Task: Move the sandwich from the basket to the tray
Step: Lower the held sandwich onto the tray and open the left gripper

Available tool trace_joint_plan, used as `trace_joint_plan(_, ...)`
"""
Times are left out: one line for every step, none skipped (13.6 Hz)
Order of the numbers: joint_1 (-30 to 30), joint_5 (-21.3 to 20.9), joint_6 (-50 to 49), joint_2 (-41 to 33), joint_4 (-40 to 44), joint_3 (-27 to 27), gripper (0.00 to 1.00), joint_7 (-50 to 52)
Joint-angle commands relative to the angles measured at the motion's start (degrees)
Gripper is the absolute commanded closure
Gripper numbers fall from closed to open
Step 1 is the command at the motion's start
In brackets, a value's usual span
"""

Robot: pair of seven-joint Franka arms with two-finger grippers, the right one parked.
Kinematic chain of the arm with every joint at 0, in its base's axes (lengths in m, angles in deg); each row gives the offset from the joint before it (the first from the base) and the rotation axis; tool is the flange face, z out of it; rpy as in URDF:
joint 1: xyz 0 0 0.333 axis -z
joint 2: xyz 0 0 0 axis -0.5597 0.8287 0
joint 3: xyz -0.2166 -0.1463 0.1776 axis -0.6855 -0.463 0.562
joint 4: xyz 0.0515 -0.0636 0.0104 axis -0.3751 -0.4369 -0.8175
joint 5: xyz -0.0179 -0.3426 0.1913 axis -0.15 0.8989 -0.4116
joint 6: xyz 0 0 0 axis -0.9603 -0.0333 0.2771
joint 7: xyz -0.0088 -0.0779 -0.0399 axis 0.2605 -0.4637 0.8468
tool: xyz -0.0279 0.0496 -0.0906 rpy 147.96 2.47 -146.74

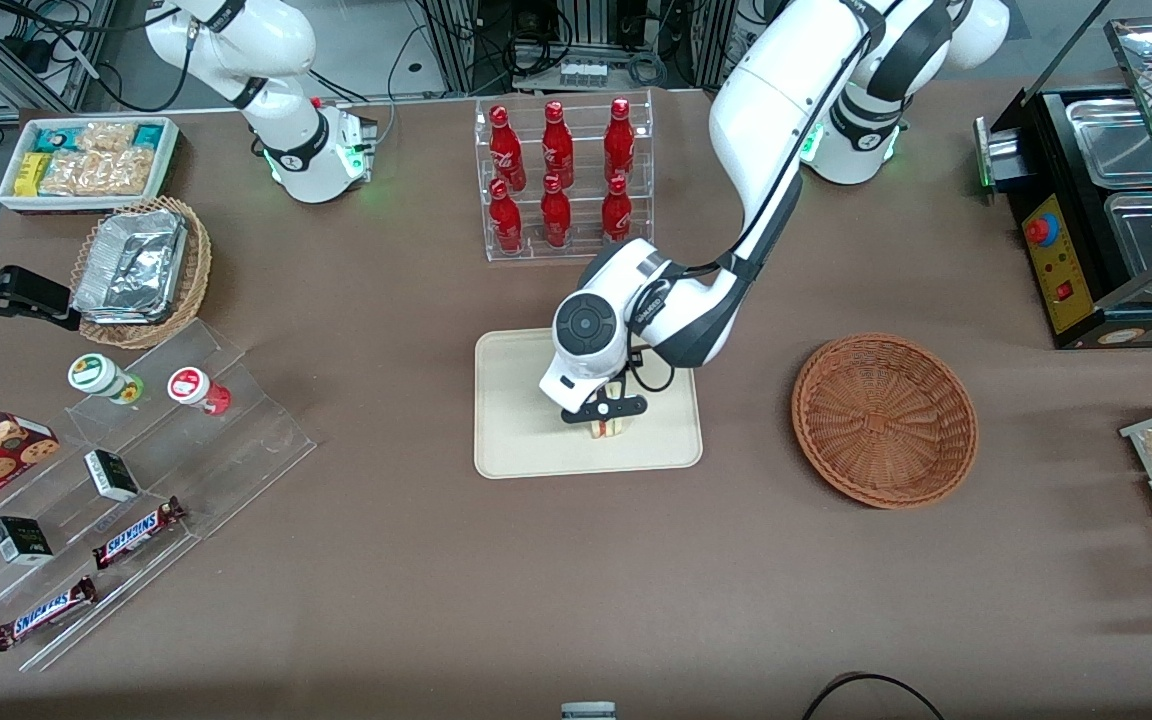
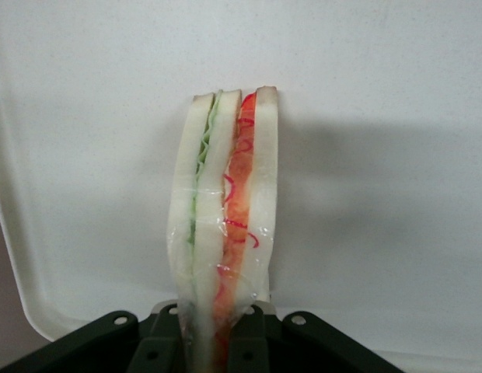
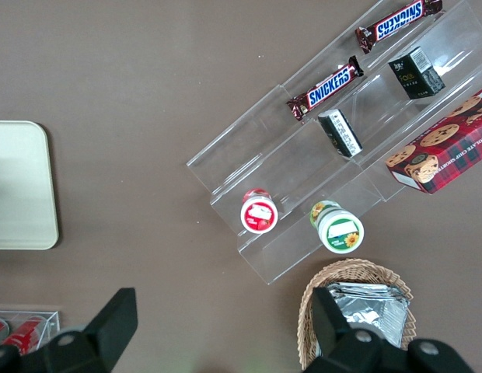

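The gripper (image 1: 607, 421) hangs low over the tray (image 1: 516, 440), its fingers (image 2: 249, 342) clamped on the sandwich (image 1: 606, 428). The sandwich stands on edge over the tray's surface, in the part of the tray toward the working arm's end of the table; whether its lower edge touches the tray cannot be told.

The basket (image 1: 884, 420) sits on the table (image 1: 576, 580) well apart from the tray, toward the working arm's end. The table has a plain brown top. Above the tray in the front view, farther from the camera, stands a clear rack of red bottles (image 1: 561, 175). Cables and metal frames fill the room past the table's edge.

Only the left wrist view shows the sandwich's layers (image 2: 225, 210): white bread, green filling, then red and orange filling, wrapped in clear film against the pale tray (image 2: 396, 194). The right wrist view shows a tray corner (image 3: 23, 186) from above, beside a clear stepped stand (image 3: 342, 148) with candy bars.
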Motion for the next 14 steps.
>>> trace_joint_plan(1.05,0.11,-1.06,0.98,2.18,0.78,0.00,1.43)
trace_joint_plan(1.05,0.11,-1.06,0.89,2.18,0.78,0.00,1.17)
trace_joint_plan(1.05,0.11,-1.14,0.89,2.18,0.78,0.00,1.08)
trace_joint_plan(0.96,0.11,-1.14,0.81,2.18,0.87,0.00,1.08)
trace_joint_plan(0.96,0.11,-1.41,0.55,2.26,0.87,0.00,1.00)
trace_joint_plan(0.96,0.11,-1.76,0.11,2.35,0.96,0.00,0.99)
trace_joint_plan(0.87,0.11,-2.54,-0.42,3.22,0.96,0.00,1.08)
trace_joint_plan(0.70,0.20,-5.16,-0.95,4.54,0.96,0.00,1.08)
trace_joint_plan(0.61,0.20,-7.71,-1.13,6.64,0.96,0.00,1.08)
trace_joint_plan(0.43,0.29,-10.26,-1.21,8.57,0.96,0.00,1.00)
trace_joint_plan(0.26,0.29,-12.29,-1.48,10.25,1.05,0.00,0.82)
trace_joint_plan(-0.09,0.29,-13.61,-2.61,10.87,1.05,0.00,0.73)
trace_joint_plan(-0.36,0.20,-14.50,-4.10,10.88,1.05,0.00,0.73)
trace_joint_plan(-0.53,-0.06,-15.81,-5.59,10.79,1.13,0.00,0.64)
